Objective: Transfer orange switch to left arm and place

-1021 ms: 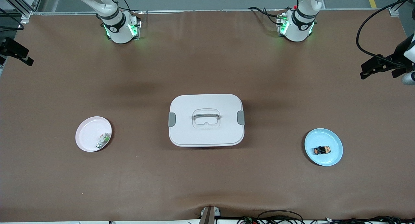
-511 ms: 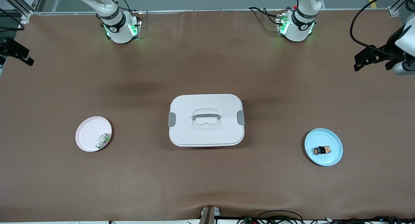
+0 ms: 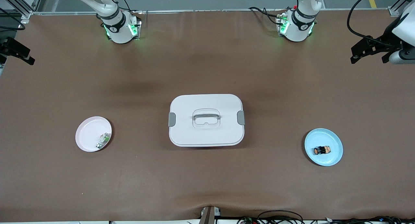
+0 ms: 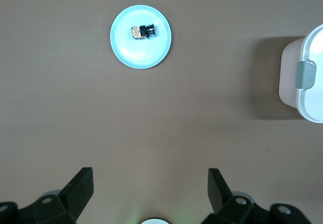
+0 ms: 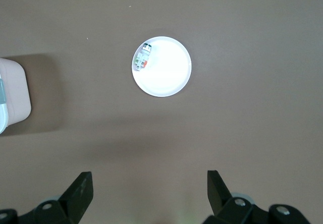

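The orange switch (image 3: 322, 150) (image 4: 143, 31), a stubby black part with an orange face, lies on its side on a light blue plate (image 3: 334, 143) (image 4: 146, 52) toward the left arm's end of the table. The white lidded box (image 3: 206, 120) (image 4: 308, 80) (image 5: 10, 95) stands mid-table between the two plates. My left gripper (image 3: 368, 60) (image 4: 150, 176) hangs open and empty high over bare table at its own end, well away from the switch. My right gripper (image 3: 17, 55) (image 5: 150, 178) is open and empty too, high over the table edge at the right arm's end.
A pink plate (image 3: 87, 133) (image 5: 166, 72) toward the right arm's end holds a small white-and-green component (image 3: 103, 140) (image 5: 143, 58). Both arm bases (image 3: 120, 26) (image 3: 296, 26) stand at the table's back edge. Cables (image 3: 278, 216) lie along the front edge.
The left gripper has drifted toward the arms' bases, away from the blue plate. The right gripper has stayed where it was. Both stay open; nothing on the table moved.
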You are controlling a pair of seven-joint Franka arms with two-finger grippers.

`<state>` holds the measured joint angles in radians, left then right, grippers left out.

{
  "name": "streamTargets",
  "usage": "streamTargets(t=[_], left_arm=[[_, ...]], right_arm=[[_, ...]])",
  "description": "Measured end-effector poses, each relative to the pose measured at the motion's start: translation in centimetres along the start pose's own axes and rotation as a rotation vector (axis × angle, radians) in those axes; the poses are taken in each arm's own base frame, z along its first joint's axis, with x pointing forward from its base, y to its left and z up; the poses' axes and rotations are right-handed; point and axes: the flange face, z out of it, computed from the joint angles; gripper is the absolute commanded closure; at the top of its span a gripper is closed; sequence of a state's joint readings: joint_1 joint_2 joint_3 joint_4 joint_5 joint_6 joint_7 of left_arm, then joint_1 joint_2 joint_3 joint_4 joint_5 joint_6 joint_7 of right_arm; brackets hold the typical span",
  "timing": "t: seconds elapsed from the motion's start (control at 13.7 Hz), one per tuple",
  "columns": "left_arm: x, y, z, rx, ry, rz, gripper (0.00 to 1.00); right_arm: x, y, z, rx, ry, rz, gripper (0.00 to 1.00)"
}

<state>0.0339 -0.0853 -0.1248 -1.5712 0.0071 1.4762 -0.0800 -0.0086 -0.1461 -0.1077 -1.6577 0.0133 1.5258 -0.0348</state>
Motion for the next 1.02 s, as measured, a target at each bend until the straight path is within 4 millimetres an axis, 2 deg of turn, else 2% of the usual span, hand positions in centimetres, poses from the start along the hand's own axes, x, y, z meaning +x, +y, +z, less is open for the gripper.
streamTargets(t=[0.44, 1.02], left_arm=[[0.04, -0.53, -0.88, -0.002, 0.021, -0.006, 0.0], [0.54, -0.27, 0.03, -0.002, -0.001, 0.0, 0.0]], right_arm=[[-0.03, 0.0, 0.1, 0.0, -0.005, 0.001, 0.0], [0.05, -0.01, 0.31, 0.0, -0.01, 0.001, 0.0]])
